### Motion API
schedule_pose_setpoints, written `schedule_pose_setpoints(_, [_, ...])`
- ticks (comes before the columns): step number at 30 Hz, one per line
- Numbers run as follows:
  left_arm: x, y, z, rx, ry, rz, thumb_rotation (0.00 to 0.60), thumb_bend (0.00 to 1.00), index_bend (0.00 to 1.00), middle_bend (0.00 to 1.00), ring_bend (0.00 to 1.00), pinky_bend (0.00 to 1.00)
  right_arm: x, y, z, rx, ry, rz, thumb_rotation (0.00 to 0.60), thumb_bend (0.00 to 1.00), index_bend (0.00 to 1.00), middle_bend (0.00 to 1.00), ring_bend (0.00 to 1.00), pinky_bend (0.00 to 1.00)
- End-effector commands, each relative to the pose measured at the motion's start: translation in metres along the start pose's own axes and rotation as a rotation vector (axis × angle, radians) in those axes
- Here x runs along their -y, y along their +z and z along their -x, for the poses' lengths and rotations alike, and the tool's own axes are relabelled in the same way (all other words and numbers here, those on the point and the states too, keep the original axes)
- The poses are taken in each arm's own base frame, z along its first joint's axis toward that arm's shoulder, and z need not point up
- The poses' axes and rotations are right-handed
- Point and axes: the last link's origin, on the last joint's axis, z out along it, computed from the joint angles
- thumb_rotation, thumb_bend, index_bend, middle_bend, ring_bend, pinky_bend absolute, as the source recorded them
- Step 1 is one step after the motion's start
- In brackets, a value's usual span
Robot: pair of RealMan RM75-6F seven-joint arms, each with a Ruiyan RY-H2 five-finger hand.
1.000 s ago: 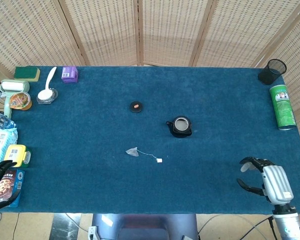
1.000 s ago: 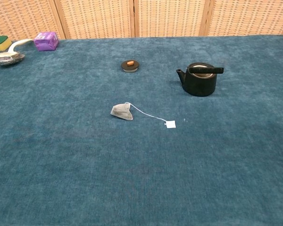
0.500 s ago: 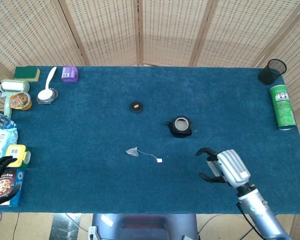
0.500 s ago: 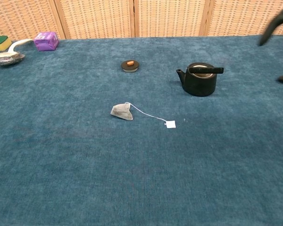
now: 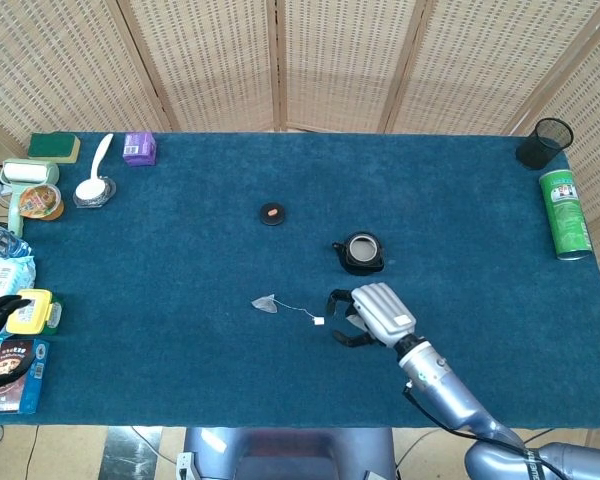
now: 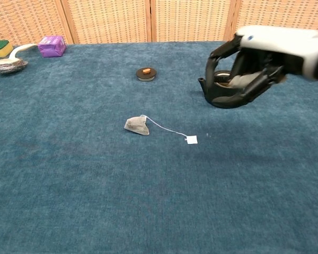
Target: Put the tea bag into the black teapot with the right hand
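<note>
With my right robot hand open and empty above the blue felt table, I risk flicking the small grey tea bag away by snagging its thin white string or paper tag.

Your grey tea bag is lying flat, string trailing toward your fingers; the lidless black teapot is standing just beyond them.

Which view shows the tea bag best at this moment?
The chest view: the tea bag lies large and unobstructed, with its string and paper tag plainly traceable. The head view shows the same tea bag only small, left of the right hand, its shape hard to read.
</note>
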Motion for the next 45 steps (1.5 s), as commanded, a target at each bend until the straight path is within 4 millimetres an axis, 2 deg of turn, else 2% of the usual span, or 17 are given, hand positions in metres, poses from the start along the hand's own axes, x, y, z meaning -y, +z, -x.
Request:
schedule_pose_setpoints(1, [0.001, 0.004, -0.001, -0.006, 0.004, 0.006, 0.600, 0.29, 0.21, 0.19, 0.08, 0.13, 0.009, 0.023, 0.015, 0.036, -0.018, 0.014, 0.600, 0.38, 0.49, 1.00, 1.00, 1.00])
schedule_pose_setpoints(5, [0.001, 0.010, -0.005, -0.013, 0.008, 0.016, 0.600, 0.29, 0.21, 0.19, 0.08, 0.13, 0.009, 0.035, 0.028, 0.051, -0.068, 0.043, 0.600, 0.44, 0.48, 1.00, 1.00, 1.00])
schedule_pose_setpoints(15, [-0.003, 0.016, -0.004, -0.008, 0.004, 0.036, 0.600, 0.29, 0.21, 0.19, 0.08, 0.13, 0.009, 0.039, 0.047, 0.059, -0.121, 0.102, 0.600, 0.51, 0.47, 1.00, 1.00, 1.00])
schedule_pose_setpoints(27, [-0.002, 0.013, -0.003, -0.002, -0.008, 0.039, 0.600, 0.29, 0.21, 0.19, 0.08, 0.13, 0.004, 0.051, 0.069, 0.065, -0.129, 0.210, 0.600, 0.46, 0.47, 1.00, 1.00, 1.00])
schedule_pose_setpoints(45, [0.003, 0.008, -0.004, -0.009, -0.016, 0.034, 0.600, 0.29, 0.21, 0.19, 0.08, 0.13, 0.003, 0.067, 0.084, 0.080, -0.130, 0.305, 0.600, 0.44, 0.50, 1.00, 1.00, 1.00])
